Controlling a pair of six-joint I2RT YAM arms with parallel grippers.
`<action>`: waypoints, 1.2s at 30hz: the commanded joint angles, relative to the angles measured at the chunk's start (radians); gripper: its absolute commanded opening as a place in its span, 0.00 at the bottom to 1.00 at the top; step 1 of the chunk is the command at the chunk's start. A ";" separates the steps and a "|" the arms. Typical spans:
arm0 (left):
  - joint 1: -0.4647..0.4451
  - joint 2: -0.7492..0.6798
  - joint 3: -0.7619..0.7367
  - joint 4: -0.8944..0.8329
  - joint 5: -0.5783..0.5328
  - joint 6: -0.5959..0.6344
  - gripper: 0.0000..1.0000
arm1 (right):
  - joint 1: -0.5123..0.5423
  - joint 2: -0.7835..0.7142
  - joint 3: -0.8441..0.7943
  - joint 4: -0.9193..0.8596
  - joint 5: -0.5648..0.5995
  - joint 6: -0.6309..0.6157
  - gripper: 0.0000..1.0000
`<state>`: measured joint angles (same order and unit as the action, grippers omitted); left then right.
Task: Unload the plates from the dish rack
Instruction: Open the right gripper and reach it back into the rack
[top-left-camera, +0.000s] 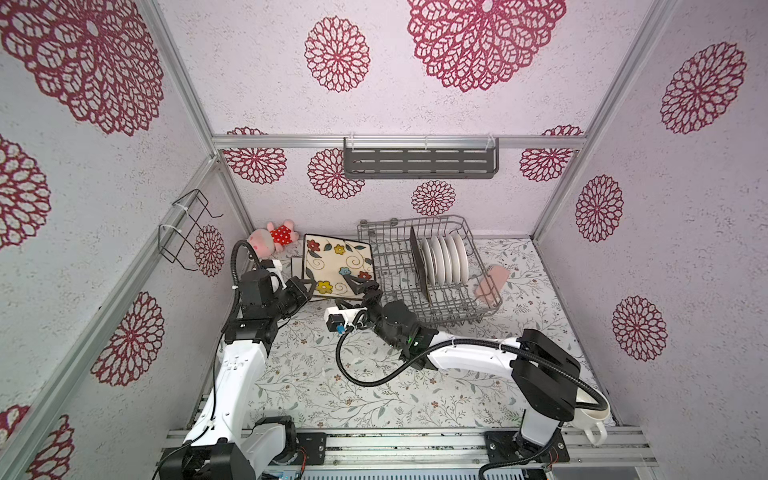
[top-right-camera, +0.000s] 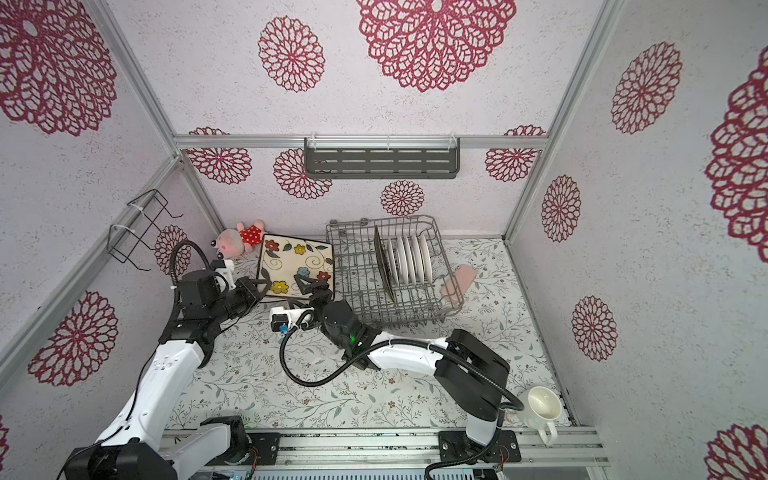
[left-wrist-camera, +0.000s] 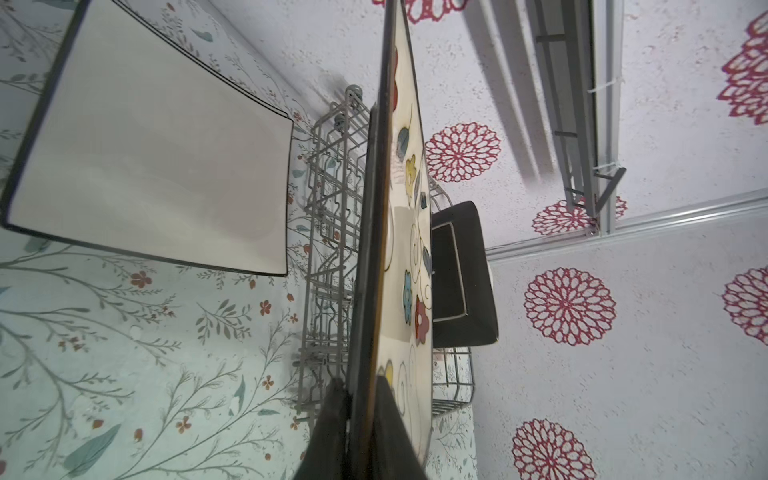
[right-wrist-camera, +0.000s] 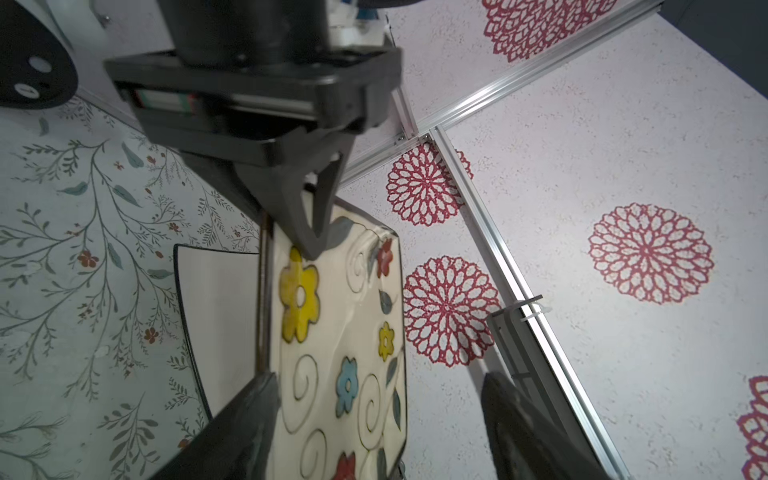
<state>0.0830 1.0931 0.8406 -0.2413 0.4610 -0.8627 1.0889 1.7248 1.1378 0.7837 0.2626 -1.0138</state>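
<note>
At centre left of both top views, holding a cream square plate with painted flowers (top-left-camera: 337, 266) at a tilt over the floral table (top-left-camera: 415, 399), just left of the dish rack (top-left-camera: 392, 276). Pinched at its lower-left corner by the left gripper (top-left-camera: 308, 286), jaws closed on the dark rim, clamped from both sides in the left wrist view (left-wrist-camera: 360, 415). Flanked at its lower-right edge by the right gripper (top-left-camera: 362, 286), jaws spread wide, one finger (right-wrist-camera: 237, 432) right beside the plate's edge at the bottom of the right wrist view and the other well clear; cannot tell whether touching. Below and left of it, flat on the table, a white square plate with a dark rim (left-wrist-camera: 153, 166). Standing in the rack, upper centre right of both top views: a dark brown square plate (top-left-camera: 417, 266) on edge, then a row of round white plates (top-left-camera: 446, 259) upright just to its right. Just beside the rack's right side, a pink block (top-left-camera: 492, 282).
</note>
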 joint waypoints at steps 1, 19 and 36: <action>0.025 -0.015 0.034 0.195 0.013 -0.007 0.00 | -0.040 -0.107 -0.009 -0.006 -0.022 0.158 0.82; 0.087 0.058 0.014 0.271 0.025 -0.002 0.00 | -0.211 -0.223 -0.045 -0.131 -0.196 0.549 0.88; 0.142 0.226 0.071 0.364 0.070 0.000 0.00 | -0.335 -0.245 -0.011 -0.224 -0.358 0.778 0.88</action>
<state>0.2085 1.3312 0.8356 -0.0875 0.4480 -0.8608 0.7673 1.5143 1.0908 0.5541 -0.0620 -0.2878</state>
